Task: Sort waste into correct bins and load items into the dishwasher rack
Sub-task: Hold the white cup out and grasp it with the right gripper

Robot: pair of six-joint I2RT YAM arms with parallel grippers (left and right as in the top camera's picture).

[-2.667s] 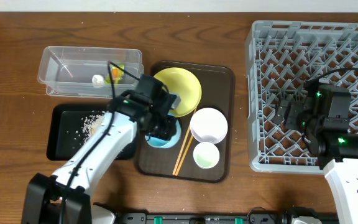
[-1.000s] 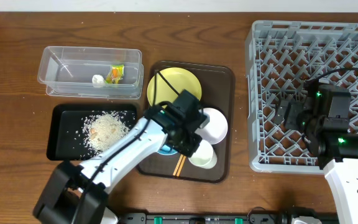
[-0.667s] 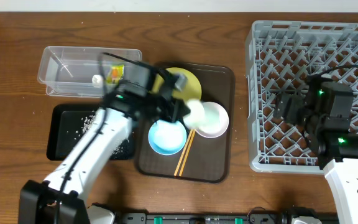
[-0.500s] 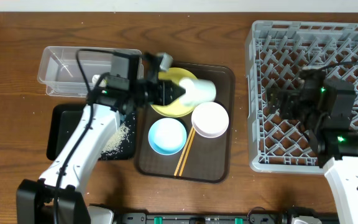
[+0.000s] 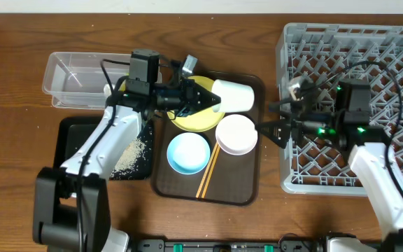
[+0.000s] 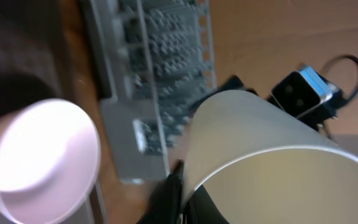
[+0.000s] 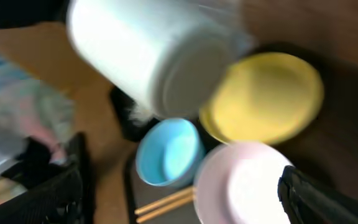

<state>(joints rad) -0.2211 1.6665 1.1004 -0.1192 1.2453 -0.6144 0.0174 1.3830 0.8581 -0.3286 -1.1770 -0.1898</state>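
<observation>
White cup [image 5: 235,96] sideways in left fingers [image 5: 207,99], base toward rack [image 5: 348,49]

open air separates the white cup [image 5: 234,96] from the right end effector [image 5: 266,117] above the brown tray [image 5: 255,169].

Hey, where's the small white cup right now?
Overhead view, centre: the small white cup lies on its side in the left claw, over the far end of the brown tray, just beyond the white bowl and right of the yellow-green plate.

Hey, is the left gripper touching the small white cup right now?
Touching. The overhead view shows the left gripper clamped on the small white cup.
</observation>
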